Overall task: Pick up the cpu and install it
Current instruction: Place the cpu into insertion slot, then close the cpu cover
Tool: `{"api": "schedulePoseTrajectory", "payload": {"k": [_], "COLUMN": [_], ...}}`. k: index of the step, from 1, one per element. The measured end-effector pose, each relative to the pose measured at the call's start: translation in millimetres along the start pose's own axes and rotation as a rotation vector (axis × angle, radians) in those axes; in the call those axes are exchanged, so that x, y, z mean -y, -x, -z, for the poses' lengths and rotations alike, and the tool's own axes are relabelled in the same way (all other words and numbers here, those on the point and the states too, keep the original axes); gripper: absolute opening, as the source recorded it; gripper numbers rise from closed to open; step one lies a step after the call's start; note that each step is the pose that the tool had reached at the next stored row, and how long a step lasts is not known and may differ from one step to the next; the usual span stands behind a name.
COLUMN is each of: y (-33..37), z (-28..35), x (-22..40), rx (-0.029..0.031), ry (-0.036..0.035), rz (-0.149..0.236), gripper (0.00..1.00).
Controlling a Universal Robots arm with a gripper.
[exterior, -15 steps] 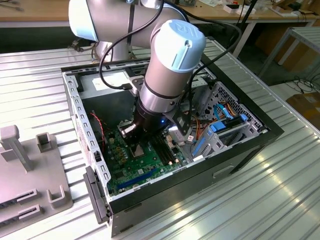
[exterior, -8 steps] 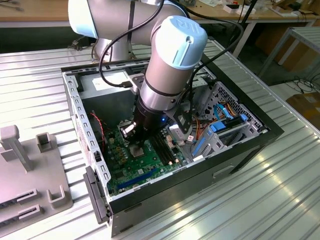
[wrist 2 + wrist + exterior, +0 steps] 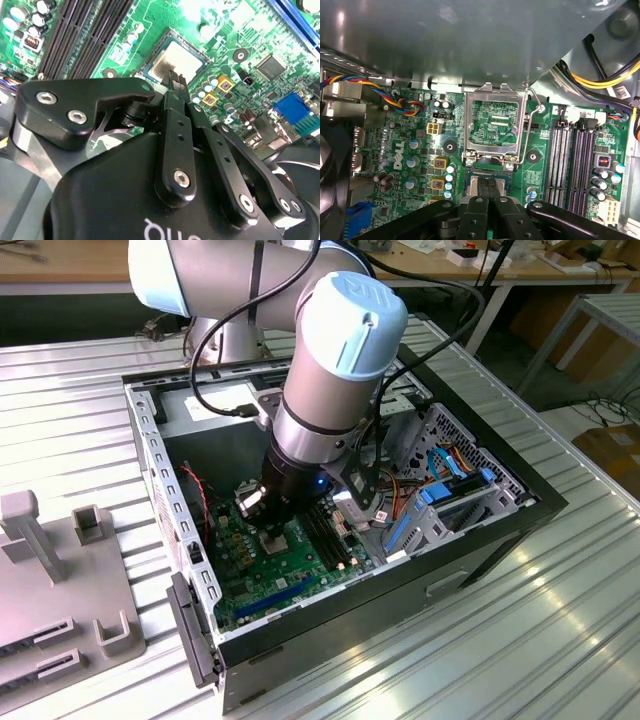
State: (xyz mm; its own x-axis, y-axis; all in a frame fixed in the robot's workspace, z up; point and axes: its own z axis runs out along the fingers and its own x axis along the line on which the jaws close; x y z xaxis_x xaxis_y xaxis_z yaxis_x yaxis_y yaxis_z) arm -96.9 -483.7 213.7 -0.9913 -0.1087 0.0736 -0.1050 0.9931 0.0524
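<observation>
The gripper [image 3: 176, 79] appears in both wrist views with its two black fingers [image 3: 487, 186] pressed together and nothing clamped between them. Their tips sit over the edge of the cpu [image 3: 180, 59], though contact cannot be made out. The cpu lies flat in its socket on the green motherboard [image 3: 420, 150], partly covered by the fingers. Just beyond it, in the first wrist view, one socket frame [image 3: 469, 125] stands flipped open with one wire lever [image 3: 528, 127] alongside. Near it are two yellow-topped square parts [image 3: 440, 163], four dark memory slots [image 3: 572, 160], one bundle of coloured wires [image 3: 405, 103] and white printed lettering. The computer case [image 3: 480, 540] sits at the centre of the exterior view, where the arm only partly hides the socket. A grey fixture [image 3: 50, 580] is cut off at the exterior view's left.
</observation>
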Motion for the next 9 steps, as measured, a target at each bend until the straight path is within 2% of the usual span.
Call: {"api": "schedulePoseTrajectory", "payload": {"k": [9], "y": [-0.4], "z": [-0.1], "x": [0.6], "rx": [0.0001], "ry": [0.0001], "rz": [0.0], "gripper": [0.11]}}
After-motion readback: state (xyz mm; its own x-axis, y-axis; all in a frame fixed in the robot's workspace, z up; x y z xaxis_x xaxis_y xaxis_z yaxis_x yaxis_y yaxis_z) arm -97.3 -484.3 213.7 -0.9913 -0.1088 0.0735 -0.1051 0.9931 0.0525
